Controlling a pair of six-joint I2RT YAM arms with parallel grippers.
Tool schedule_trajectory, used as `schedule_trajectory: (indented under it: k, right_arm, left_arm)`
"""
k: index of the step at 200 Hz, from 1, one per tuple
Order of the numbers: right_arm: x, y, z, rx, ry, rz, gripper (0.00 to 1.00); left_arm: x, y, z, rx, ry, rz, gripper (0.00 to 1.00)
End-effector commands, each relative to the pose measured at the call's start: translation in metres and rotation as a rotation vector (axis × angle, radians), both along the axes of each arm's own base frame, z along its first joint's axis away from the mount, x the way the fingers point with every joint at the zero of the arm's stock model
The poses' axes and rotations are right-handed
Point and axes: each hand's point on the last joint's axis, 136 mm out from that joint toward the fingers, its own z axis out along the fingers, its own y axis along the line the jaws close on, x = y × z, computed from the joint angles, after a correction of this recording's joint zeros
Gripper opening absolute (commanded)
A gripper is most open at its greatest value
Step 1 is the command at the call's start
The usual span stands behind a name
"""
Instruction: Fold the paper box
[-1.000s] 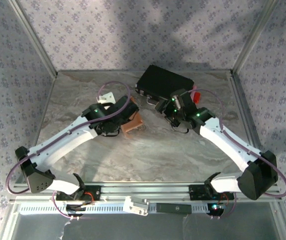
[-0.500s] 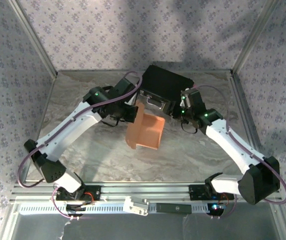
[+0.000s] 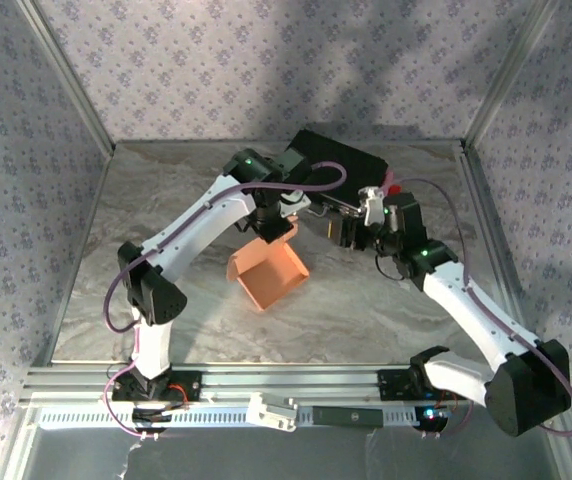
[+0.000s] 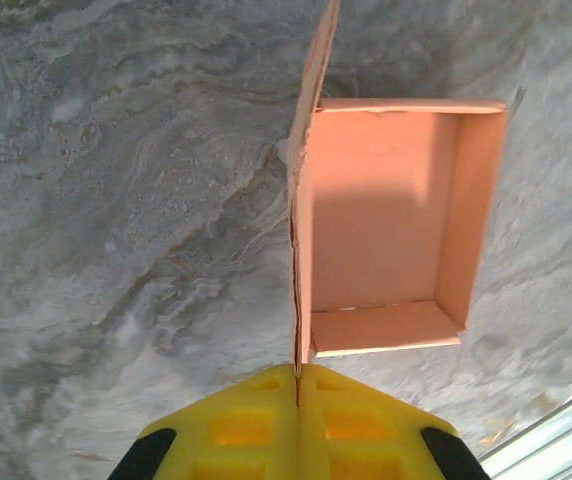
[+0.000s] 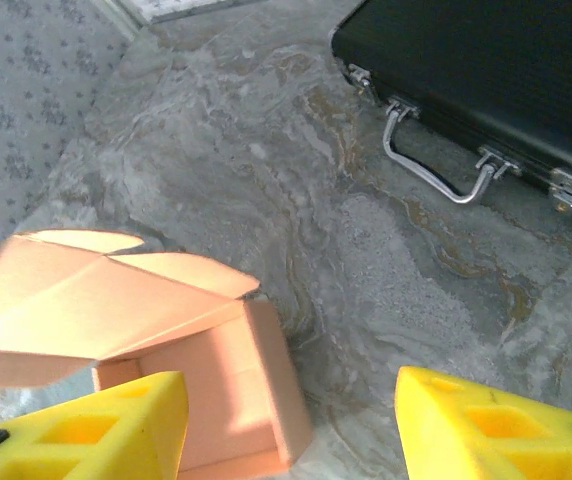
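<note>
The paper box (image 3: 266,272) is a salmon-brown open tray with its lid flap raised, in the middle of the table. My left gripper (image 3: 278,222) is shut on that flap. In the left wrist view the flap runs edge-on into the closed yellow fingertips (image 4: 297,385), with the tray's inside (image 4: 381,220) to the right. My right gripper (image 3: 346,228) is open beside the box, to its right. In the right wrist view its jaws (image 5: 286,400) stand wide apart over the box's corner (image 5: 216,380), gripping nothing.
A black hard case (image 3: 331,165) with metal trim lies at the back of the table, its handle (image 5: 436,165) facing the grippers. A small red thing (image 3: 394,190) sits by its right end. Patterned walls close in the marble table (image 3: 146,300) on three sides.
The left arm has moved a little to the right and slightly down, still holding the box up by its flap so the tray hangs open. The right gripper has drawn back a little to the right.
</note>
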Motion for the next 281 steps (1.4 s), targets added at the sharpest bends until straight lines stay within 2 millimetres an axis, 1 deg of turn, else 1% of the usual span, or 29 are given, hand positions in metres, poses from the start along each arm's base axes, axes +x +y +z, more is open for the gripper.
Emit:
schedule_trajectory:
  k: [1, 10, 33, 47, 58, 71, 83, 92, 94, 98, 105, 114, 132, 151, 154, 163, 184, 191, 196, 204, 211, 218, 221, 224, 232, 249, 266, 277, 281]
  right_arm:
    - [0.003, 0.012, 0.005, -0.006, -0.197, 0.106, 0.59]
    - [0.003, 0.016, 0.001, -0.028, -0.242, 0.134, 0.59]
    - [-0.005, 0.034, -0.008, -0.083, -0.304, 0.276, 0.61]
    - [-0.003, 0.04, -0.014, -0.094, -0.288, 0.317, 0.62]
    - [-0.005, 0.049, -0.017, -0.106, -0.273, 0.373, 0.63]
    - [-0.007, 0.06, -0.027, -0.156, -0.259, 0.425, 0.64]
    - [-0.004, 0.066, -0.038, -0.225, -0.241, 0.447, 0.63]
    - [-0.001, 0.07, -0.043, -0.261, -0.222, 0.457, 0.63]
    - [-0.001, 0.071, -0.044, -0.265, -0.22, 0.461, 0.63]
    - [-0.002, 0.073, -0.046, -0.269, -0.215, 0.47, 0.63]
    - [0.0, 0.075, -0.047, -0.273, -0.214, 0.473, 0.63]
    - [0.0, 0.076, -0.049, -0.274, -0.216, 0.47, 0.63]
    - [-0.001, 0.077, -0.047, -0.273, -0.223, 0.475, 0.63]
    - [-0.001, 0.076, -0.047, -0.296, -0.231, 0.484, 0.64]
    - [-0.001, 0.076, -0.048, -0.301, -0.23, 0.484, 0.64]
    - [0.0, 0.075, -0.047, -0.313, -0.228, 0.486, 0.64]
    - [0.005, 0.075, -0.046, -0.338, -0.218, 0.485, 0.64]
    - [0.005, 0.075, -0.046, -0.342, -0.215, 0.491, 0.64]
    - [0.006, 0.075, -0.044, -0.342, -0.216, 0.493, 0.64]
    - [0.006, 0.076, -0.043, -0.348, -0.208, 0.501, 0.64]
    - [0.006, 0.077, -0.042, -0.355, -0.202, 0.51, 0.64]
    - [0.008, 0.078, -0.039, -0.358, -0.198, 0.516, 0.64]
    - [0.009, 0.078, -0.039, -0.362, -0.195, 0.518, 0.65]
    - [0.01, 0.079, -0.039, -0.363, -0.191, 0.519, 0.65]
    - [0.011, 0.08, -0.039, -0.371, -0.178, 0.529, 0.65]
    - [0.014, 0.083, -0.039, -0.385, -0.158, 0.548, 0.65]
    - [0.016, 0.086, -0.037, -0.387, -0.148, 0.566, 0.65]
    - [0.016, 0.088, -0.035, -0.385, -0.14, 0.586, 0.65]
    - [0.015, 0.088, -0.04, -0.388, -0.125, 0.594, 0.65]
  left_arm:
    - [-0.004, 0.01, 0.002, 0.095, -0.006, -0.189, 0.0]
    - [-0.003, 0.01, 0.003, 0.098, -0.015, -0.222, 0.0]
    - [0.0, 0.006, 0.004, 0.097, -0.051, -0.325, 0.0]
    - [0.002, 0.005, -0.001, 0.099, -0.053, -0.366, 0.0]
    - [0.004, 0.005, -0.006, 0.099, -0.047, -0.387, 0.0]
    - [0.007, 0.004, -0.012, 0.095, -0.037, -0.401, 0.0]
    - [0.01, 0.006, -0.02, 0.087, -0.018, -0.4, 0.0]
    - [0.012, 0.005, -0.02, 0.069, -0.019, -0.396, 0.0]
    - [0.01, 0.006, -0.027, 0.077, -0.001, -0.398, 0.01]
    - [0.01, 0.007, -0.029, 0.076, 0.001, -0.397, 0.02]
    - [0.013, 0.007, -0.03, 0.072, -0.017, -0.392, 0.07]
    - [0.016, 0.006, -0.029, 0.066, -0.043, -0.388, 0.16]
    - [0.018, 0.004, -0.02, 0.024, -0.101, -0.376, 0.27]
    - [0.019, 0.002, -0.01, -0.019, -0.153, -0.362, 0.36]
    - [0.02, 0.002, -0.008, -0.021, -0.165, -0.359, 0.4]
    - [0.023, 0.004, -0.004, -0.026, -0.197, -0.336, 0.48]
    - [0.03, 0.015, 0.012, -0.052, -0.259, -0.248, 0.51]
    - [0.031, 0.019, 0.018, -0.08, -0.263, -0.202, 0.55]
    - [0.029, 0.023, 0.023, -0.106, -0.261, -0.171, 0.58]
    - [0.025, 0.031, 0.029, -0.152, -0.249, -0.117, 0.6]
    - [0.018, 0.038, 0.033, -0.2, -0.217, -0.072, 0.66]
    - [0.012, 0.047, 0.035, -0.239, -0.187, -0.028, 0.82]
    - [0.009, 0.051, 0.035, -0.247, -0.179, -0.009, 0.85]
    - [0.007, 0.055, 0.036, -0.255, -0.174, 0.01, 0.86]
    - [0.0, 0.065, 0.033, -0.268, -0.158, 0.049, 0.86]
    - [-0.011, 0.087, 0.019, -0.271, -0.12, 0.122, 0.85]
    - [-0.021, 0.108, 0.0, -0.26, -0.047, 0.197, 0.81]
    - [-0.027, 0.117, -0.012, -0.253, -0.005, 0.22, 0.79]
    - [-0.028, 0.119, -0.015, -0.254, 0.007, 0.225, 0.79]
